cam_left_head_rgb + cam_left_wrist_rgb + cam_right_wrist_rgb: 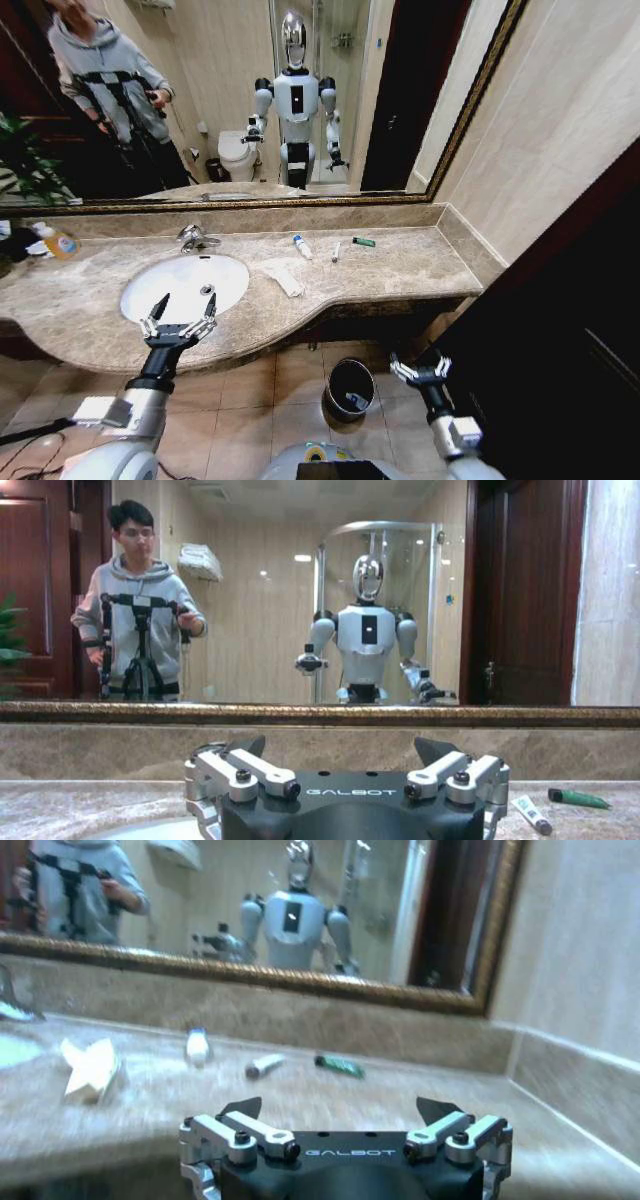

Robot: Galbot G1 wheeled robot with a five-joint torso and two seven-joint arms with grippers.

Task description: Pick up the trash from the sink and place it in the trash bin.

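Observation:
The white oval sink [185,285] sits in the marble countertop [400,265]. The trash lies on the counter beside it: a crumpled paper towel [285,277] [92,1071], a small blue-capped bottle [302,247] [197,1046], a white tube [336,251] [264,1065] [530,814] and a green stick [363,242] [340,1066] [578,798]. My left gripper [178,318] [340,750] hangs open over the basin's front rim, holding nothing. A little above counter height, my right gripper [420,370] [340,1108] is open and empty, just right of the black trash bin [350,390].
A chrome faucet [195,238] stands behind the basin. An orange-labelled bottle [58,242] sits at the counter's far left. A large mirror [250,100] covers the wall behind. A dark cabinet [560,340] closes off the right side. The bin stands on tiled floor under the counter's edge.

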